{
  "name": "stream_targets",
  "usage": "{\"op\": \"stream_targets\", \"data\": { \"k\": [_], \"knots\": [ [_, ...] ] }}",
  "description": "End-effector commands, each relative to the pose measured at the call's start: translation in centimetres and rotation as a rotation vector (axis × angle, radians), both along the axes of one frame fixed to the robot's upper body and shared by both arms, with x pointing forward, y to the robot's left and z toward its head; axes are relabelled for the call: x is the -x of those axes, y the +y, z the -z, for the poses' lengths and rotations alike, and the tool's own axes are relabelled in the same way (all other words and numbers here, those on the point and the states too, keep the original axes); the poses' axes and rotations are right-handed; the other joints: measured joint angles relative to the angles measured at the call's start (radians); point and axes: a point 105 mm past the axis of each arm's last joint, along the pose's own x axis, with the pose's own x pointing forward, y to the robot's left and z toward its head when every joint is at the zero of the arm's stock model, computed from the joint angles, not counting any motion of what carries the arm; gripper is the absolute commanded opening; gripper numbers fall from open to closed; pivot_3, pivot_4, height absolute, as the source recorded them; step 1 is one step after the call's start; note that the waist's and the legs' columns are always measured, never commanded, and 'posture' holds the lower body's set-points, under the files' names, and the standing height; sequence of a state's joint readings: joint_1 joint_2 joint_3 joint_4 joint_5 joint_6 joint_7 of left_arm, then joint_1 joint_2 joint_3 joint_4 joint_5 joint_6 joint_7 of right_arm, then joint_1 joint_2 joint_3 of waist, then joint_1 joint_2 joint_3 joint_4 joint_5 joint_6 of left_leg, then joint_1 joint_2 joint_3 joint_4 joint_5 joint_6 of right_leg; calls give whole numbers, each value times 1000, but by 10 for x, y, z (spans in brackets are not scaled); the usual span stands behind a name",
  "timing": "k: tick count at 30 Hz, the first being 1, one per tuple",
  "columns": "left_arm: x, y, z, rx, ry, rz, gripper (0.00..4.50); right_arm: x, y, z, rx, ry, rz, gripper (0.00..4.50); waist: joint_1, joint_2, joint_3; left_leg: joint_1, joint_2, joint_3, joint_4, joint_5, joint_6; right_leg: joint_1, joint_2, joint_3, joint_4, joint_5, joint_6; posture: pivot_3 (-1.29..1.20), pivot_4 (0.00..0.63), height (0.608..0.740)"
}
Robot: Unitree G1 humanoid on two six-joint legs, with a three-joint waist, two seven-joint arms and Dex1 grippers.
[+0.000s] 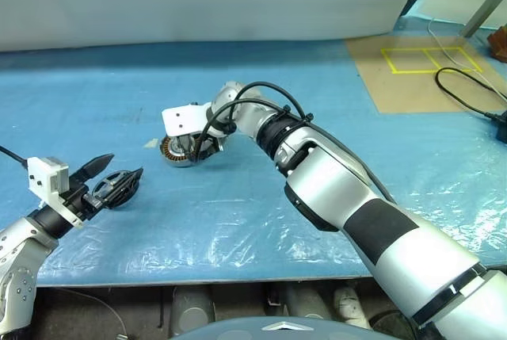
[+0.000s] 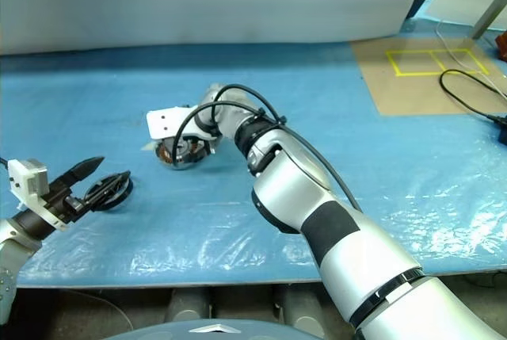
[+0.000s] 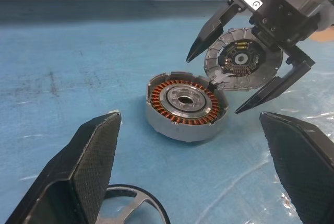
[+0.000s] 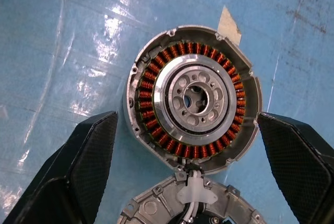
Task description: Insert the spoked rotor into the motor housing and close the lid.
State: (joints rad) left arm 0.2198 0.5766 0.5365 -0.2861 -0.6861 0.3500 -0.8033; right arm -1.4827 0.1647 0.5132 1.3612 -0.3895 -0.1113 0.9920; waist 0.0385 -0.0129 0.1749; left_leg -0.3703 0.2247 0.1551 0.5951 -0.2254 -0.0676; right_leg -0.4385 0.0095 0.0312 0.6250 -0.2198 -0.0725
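The motor housing point(image 3: 184, 105) sat open on the blue plastic-covered tabletop point(image 1: 238, 221), roughly mid-scene, w/ its copper windings ringed around a metal centre, facing up. The lid point(image 3: 241, 61) stood tilted up off the housing's rim at the side away from the L arm, ribbed inner face and black-and-yellow centre showing in the left wrist view; a short white cable piece joined lid to housing at the rim.

R end effector point(image 3: 241, 59) hung right at the lid, pointing down and to the robot's left, fingers spread wide, one on each side of the lid. Fingers looked apart from the disc's edge; no grip seen. In the right wrist view its two fingers point(image 4: 83, 172) straddled the housing from above, housing between them w/o contact.

L end effector point(image 1: 113, 173) was well apart from the housing, near the tabletop's front-left, pointing about level toward the housing. Jaws wide open. The spoked rotor point(image 1: 116, 188) lay flat on the tabletop just under and between those fingertips; black rim and a silvery spoke showed in the left wrist view. Whether a fingertip touched the rotor: couldn't tell. Not gripped.

Beyond, a brown board point(image 1: 420, 70) w/ yellow tape outline lay far right, a black cable point(image 1: 467, 94) looped across it.
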Motion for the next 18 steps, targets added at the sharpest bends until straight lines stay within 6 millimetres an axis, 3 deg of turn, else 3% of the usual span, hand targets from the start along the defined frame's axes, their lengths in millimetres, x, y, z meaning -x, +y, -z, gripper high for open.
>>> {"op": "stream_targets", "data": {
  "k": [1,15,18],
  "knots": [
    [3,-3,-13,-7,-66,-3,4500,23,27,8,-55,69,-59,4483,0,0,0,0,0,0,0,0,0,0,0,0,0,0,0,0,150,740],
    [5,-21,-3,28,-50,8,4500,57,53,34,-99,185,-114,4483,0,-1,0,0,0,-1,0,0,0,0,0,-1,1,0,-1,0,150,740],
    [5,-25,-1,32,-41,15,4500,64,55,36,-83,197,-165,3854,0,-1,-1,0,0,-1,0,0,0,0,0,-1,2,0,-1,0,150,740]
  ]
}}
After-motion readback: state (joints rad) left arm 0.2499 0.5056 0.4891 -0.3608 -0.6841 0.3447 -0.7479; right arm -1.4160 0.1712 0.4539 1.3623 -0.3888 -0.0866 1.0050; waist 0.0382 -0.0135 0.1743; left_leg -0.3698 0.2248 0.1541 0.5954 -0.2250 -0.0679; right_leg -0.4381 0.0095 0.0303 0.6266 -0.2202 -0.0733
